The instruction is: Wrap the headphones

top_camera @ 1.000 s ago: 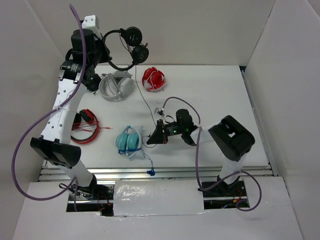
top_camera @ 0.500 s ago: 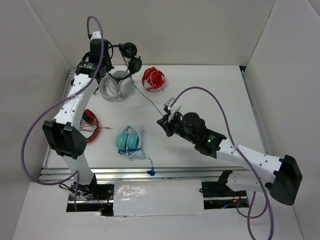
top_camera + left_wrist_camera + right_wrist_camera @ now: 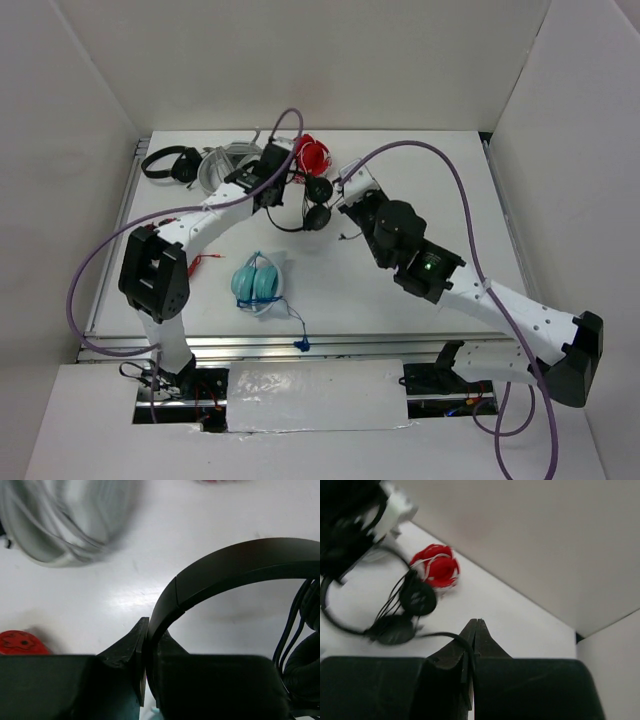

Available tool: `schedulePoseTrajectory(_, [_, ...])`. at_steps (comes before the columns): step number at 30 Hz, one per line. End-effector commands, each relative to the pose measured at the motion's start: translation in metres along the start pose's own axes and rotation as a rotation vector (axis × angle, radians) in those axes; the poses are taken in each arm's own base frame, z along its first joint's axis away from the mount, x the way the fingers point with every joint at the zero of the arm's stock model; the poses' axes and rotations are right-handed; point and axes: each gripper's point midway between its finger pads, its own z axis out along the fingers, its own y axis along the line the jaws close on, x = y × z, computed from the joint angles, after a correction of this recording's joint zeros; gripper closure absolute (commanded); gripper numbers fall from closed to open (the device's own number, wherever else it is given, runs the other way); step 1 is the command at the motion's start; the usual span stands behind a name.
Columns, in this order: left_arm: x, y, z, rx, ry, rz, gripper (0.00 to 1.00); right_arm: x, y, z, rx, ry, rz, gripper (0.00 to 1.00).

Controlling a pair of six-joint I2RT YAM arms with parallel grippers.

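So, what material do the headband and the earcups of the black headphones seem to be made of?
The headband looks like matte black plastic: it is smooth, has a faint sheen, and shows a seam between two sections. The earcups seem to be hard black plastic on the outer face, one with a small pale mark. The blur leaves their padding open.

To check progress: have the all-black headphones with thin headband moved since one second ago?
Yes. The all-black headphones, in the left claw, moved from upper left of the red wrapped bundle to below it in the top view.
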Motion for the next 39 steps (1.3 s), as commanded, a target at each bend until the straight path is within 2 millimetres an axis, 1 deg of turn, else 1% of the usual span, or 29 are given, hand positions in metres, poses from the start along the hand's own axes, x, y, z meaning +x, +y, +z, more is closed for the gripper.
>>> schedulePoseTrajectory(1, [-0.014, -0.035, -0.034, 0.154, -0.125, 0.048, 1.0, -0.038, -0.054, 0.013, 0.139, -0.078, -0.058, 1.0])
schedulePoseTrajectory(2, [-0.013, -0.05, -0.049, 0.204, -0.146, 0.077, 1.0, -0.037, -0.056, 0.02, 0.135, -0.074, -0.068, 1.0])
schedulePoseTrajectory(3, [-0.001, -0.059, -0.051, 0.232, -0.137, 0.1, 1.0, -0.042, -0.063, 0.023, 0.143, -0.085, -0.067, 1.0])
schedulePoseTrajectory(4, [-0.002, -0.063, -0.062, 0.253, -0.158, 0.108, 1.0, -0.033, -0.066, 0.033, 0.135, -0.059, -0.084, 1.0])
schedulePoseTrajectory(5, [0.007, -0.075, -0.069, 0.282, -0.154, 0.135, 1.0, -0.03, -0.069, 0.038, 0.135, -0.047, -0.093, 1.0])
schedulePoseTrajectory(6, [0.007, -0.08, -0.075, 0.302, -0.17, 0.138, 1.0, -0.03, -0.073, 0.041, 0.141, -0.045, -0.096, 1.0])
schedulePoseTrajectory(7, [0.007, -0.089, -0.09, 0.353, -0.195, 0.155, 1.0, -0.019, -0.079, 0.051, 0.157, -0.021, -0.106, 0.98])
schedulePoseTrajectory(8, [0.015, -0.092, -0.095, 0.372, -0.193, 0.171, 1.0, -0.015, -0.081, 0.056, 0.161, -0.015, -0.11, 0.98])
schedulePoseTrajectory(9, [0.01, -0.097, -0.11, 0.409, -0.231, 0.173, 1.0, -0.004, -0.077, 0.063, 0.147, 0.014, -0.12, 0.98])
schedulePoseTrajectory(11, [0.019, -0.1, -0.12, 0.447, -0.241, 0.193, 1.0, 0.007, -0.084, 0.074, 0.141, 0.037, -0.109, 0.98])
schedulePoseTrajectory(12, [0.013, -0.099, -0.132, 0.465, -0.277, 0.18, 1.0, 0.017, -0.081, 0.078, 0.124, 0.062, -0.086, 0.99])
schedulePoseTrajectory(13, [0.022, -0.107, -0.138, 0.514, -0.272, 0.2, 1.0, 0.027, -0.078, 0.084, 0.107, 0.081, -0.075, 0.99])
schedulePoseTrajectory(15, [0.026, -0.115, -0.158, 0.609, -0.305, 0.205, 1.0, 0.046, -0.076, 0.094, 0.074, 0.111, -0.034, 0.99])
schedulePoseTrajectory(16, [0.023, -0.117, -0.166, 0.63, -0.325, 0.204, 1.0, 0.052, -0.075, 0.097, 0.065, 0.12, -0.018, 0.99])
schedulePoseTrajectory(17, [0.027, -0.114, -0.167, 0.626, -0.323, 0.2, 1.0, 0.062, -0.072, 0.098, 0.059, 0.137, -0.003, 0.99])
schedulePoseTrajectory(19, [0.021, -0.105, -0.176, 0.611, -0.348, 0.16, 1.0, 0.075, -0.067, 0.098, 0.035, 0.151, 0.029, 0.99])
schedulePoseTrajectory(20, [0.019, -0.104, -0.18, 0.62, -0.357, 0.158, 1.0, 0.088, -0.058, 0.096, 0.01, 0.167, 0.052, 0.96])
schedulePoseTrajectory(23, [0.007, -0.107, -0.205, 0.706, -0.414, 0.163, 1.0, 0.1, -0.03, 0.094, -0.12, 0.144, 0.124, 0.72])
schedulePoseTrajectory(24, [0.002, -0.107, -0.214, 0.729, -0.439, 0.157, 1.0, 0.102, -0.016, 0.093, -0.196, 0.133, 0.145, 0.69])
schedulePoseTrajectory(27, [-0.017, -0.109, -0.228, 0.764, -0.495, 0.128, 1.0, 0.114, 0.009, 0.089, -0.304, 0.156, 0.172, 0.66])
schedulePoseTrajectory(28, [-0.031, -0.107, -0.238, 0.771, -0.519, 0.114, 1.0, 0.117, 0.017, 0.087, -0.327, 0.161, 0.172, 0.65])
schedulePoseTrajectory(29, [-0.037, -0.107, -0.241, 0.773, -0.521, 0.108, 1.0, 0.118, 0.023, 0.086, -0.338, 0.163, 0.187, 0.64])
schedulePoseTrajectory(30, [-0.036, -0.11, -0.24, 0.779, -0.503, 0.121, 1.0, 0.119, 0.029, 0.087, -0.358, 0.156, 0.193, 0.64])
schedulePoseTrajectory(31, [-0.049, -0.108, -0.25, 0.785, -0.531, 0.102, 1.0, 0.12, 0.039, 0.085, -0.398, 0.148, 0.209, 0.63])
schedulePoseTrajectory(33, [-0.058, -0.106, -0.254, 0.782, -0.539, 0.091, 1.0, 0.117, 0.052, 0.086, -0.445, 0.122, 0.252, 0.62])
schedulePoseTrajectory(35, [-0.077, -0.1, -0.265, 0.783, -0.572, 0.063, 1.0, 0.117, 0.068, 0.083, -0.511, 0.108, 0.309, 0.6])
schedulePoseTrajectory(36, [-0.078, -0.101, -0.266, 0.795, -0.564, 0.065, 1.0, 0.116, 0.074, 0.085, -0.536, 0.09, 0.321, 0.59])
schedulePoseTrajectory(37, [-0.088, -0.098, -0.275, 0.801, -0.586, 0.055, 1.0, 0.115, 0.083, 0.083, -0.563, 0.086, 0.353, 0.57])
schedulePoseTrajectory(39, [-0.099, -0.094, -0.285, 0.802, -0.601, 0.049, 1.0, 0.115, 0.09, 0.087, -0.571, 0.063, 0.379, 0.57])
